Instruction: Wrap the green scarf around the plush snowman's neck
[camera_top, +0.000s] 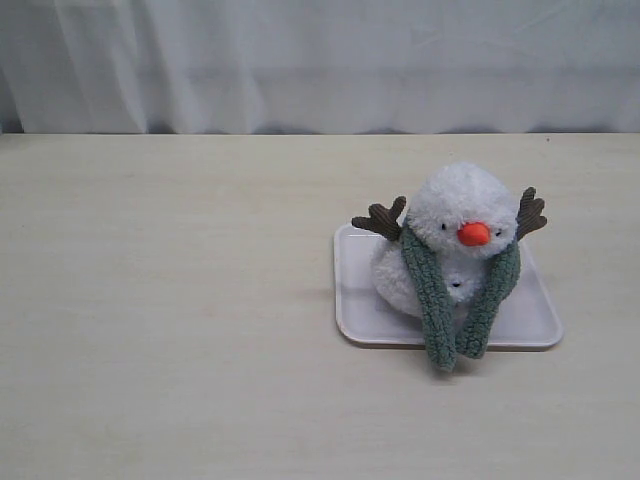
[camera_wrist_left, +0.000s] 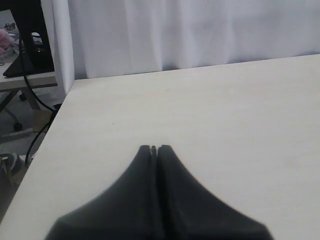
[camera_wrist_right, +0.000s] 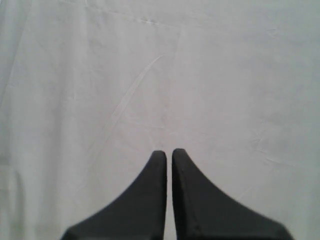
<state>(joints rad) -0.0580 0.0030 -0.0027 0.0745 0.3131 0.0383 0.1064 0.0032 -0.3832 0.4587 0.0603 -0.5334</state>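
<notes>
In the exterior view a fluffy white plush snowman (camera_top: 455, 205) with an orange nose and brown antler-like arms sits on a white tray (camera_top: 352, 300). The green scarf (camera_top: 432, 300) lies around the snowman's neck, which it hides, and its two ends hang down the front and meet near the tray's front edge. Neither arm shows in the exterior view. My left gripper (camera_wrist_left: 154, 148) is shut with nothing in it, above bare tabletop. My right gripper (camera_wrist_right: 169, 152) is shut and empty too, facing only white curtain.
A pale wooden table (camera_top: 170, 300) carries the tray right of centre. A white curtain (camera_top: 320, 60) hangs behind it. In the left wrist view the table's side edge (camera_wrist_left: 47, 135) borders a gap with cables and a desk (camera_wrist_left: 25, 75) beyond.
</notes>
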